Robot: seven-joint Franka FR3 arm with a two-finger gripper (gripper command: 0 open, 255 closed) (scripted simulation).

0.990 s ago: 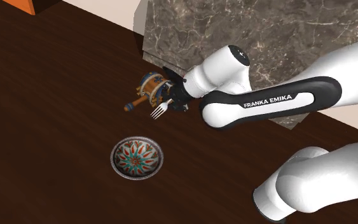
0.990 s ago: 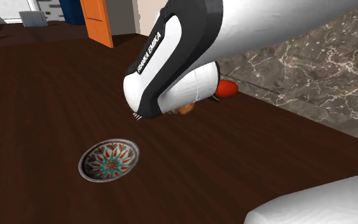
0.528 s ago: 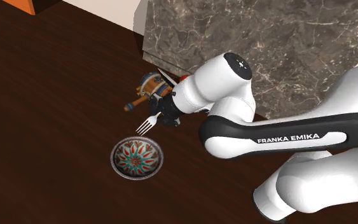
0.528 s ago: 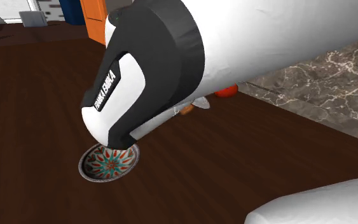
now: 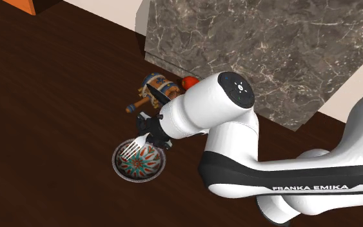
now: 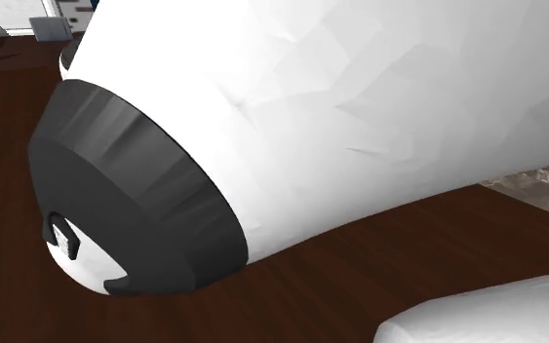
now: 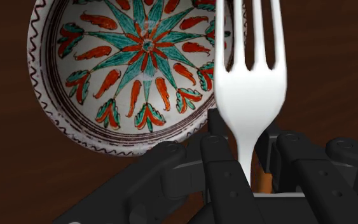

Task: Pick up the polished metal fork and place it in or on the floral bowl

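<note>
The big white arm point(image 5: 228, 106) bends low over the dark wooden surface point(image 5: 44, 97), and behind it the marbled block point(image 5: 251, 39) stands at the surface's far edge. Out from that edge sits the floral bowl point(image 5: 146, 166), red and teal petals fanned inside, and the pale fork point(image 5: 131, 149) hangs with its tines over the bowl's rim on the gripper's side, though how high I can't tell. The black gripper point(image 5: 149, 131) has the fork's handle pinched tight between its fingers, and a little banded barrel point(image 5: 155, 87) lies behind it, near the block.
</note>
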